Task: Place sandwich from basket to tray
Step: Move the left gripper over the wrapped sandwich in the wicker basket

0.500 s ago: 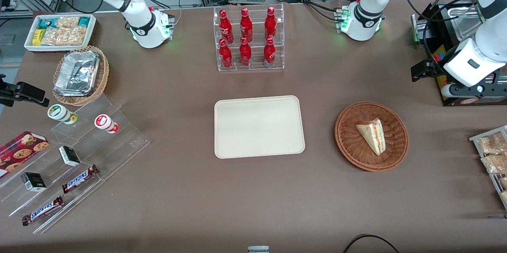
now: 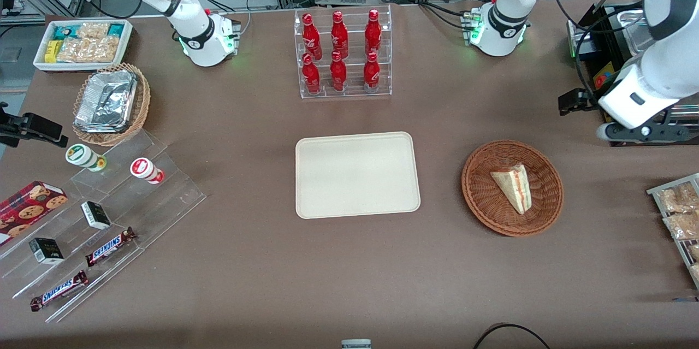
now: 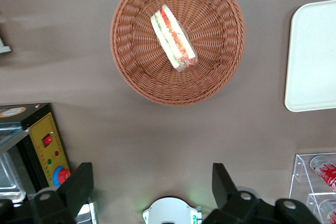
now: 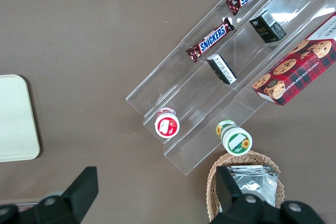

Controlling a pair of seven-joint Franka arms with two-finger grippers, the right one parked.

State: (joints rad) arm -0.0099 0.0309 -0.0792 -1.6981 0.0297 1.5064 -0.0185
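1. Front view: a brown bench [image 2: 262, 261] carries the cream tray [image 2: 357, 174] mid-surface, with the wicker basket [image 2: 512, 188] beside it toward the working arm's end
2. The sandwich [image 2: 512, 187] lies inside the basket
3. Cables and metal racks edge the bench
4. The hand [image 3: 152, 190] hovers above bare bench near the basket, fingers [image 3: 81, 184] apart, empty

My gripper [image 3: 149, 182] shows black fingers [image 3: 79, 182], spread above the brown table [image 2: 349, 261]. Near the cream-beige tray [image 2: 357, 174] sits the reddish-brown woven basket [image 2: 480, 196], holding the pale sandwich [image 2: 513, 188] striped red-orange and green
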